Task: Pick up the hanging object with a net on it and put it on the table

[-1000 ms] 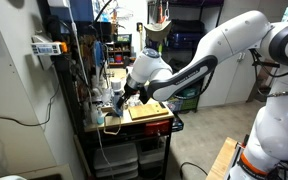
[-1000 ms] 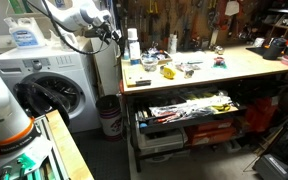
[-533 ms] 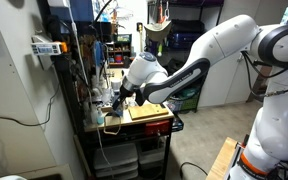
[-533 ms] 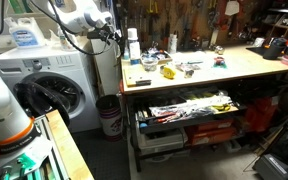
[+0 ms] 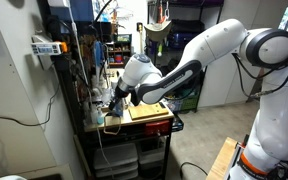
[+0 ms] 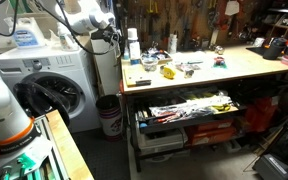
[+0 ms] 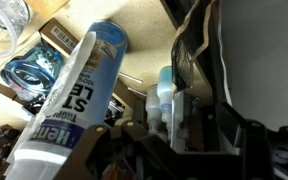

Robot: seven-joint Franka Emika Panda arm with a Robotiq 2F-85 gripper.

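My gripper is at the end of the wooden workbench, close to the tool wall, and also shows in an exterior view. In the wrist view its dark fingers fill the bottom edge, too dark to show whether they are open. Just ahead of them stand small bottles and a white-and-blue spray can. I can pick out a hanging object with a net by the tools on the wall. Small bottles show between the fingers.
Small tools and a yellow item lie on the bench top. An open drawer of tools juts out below. A washing machine stands beside the bench with a bin between them. A wooden block lies on the bench by my arm.
My arm has shifted a little toward the bench's end and the wall, with the gripper edging closer to the bottles. Nothing on the bench has moved.
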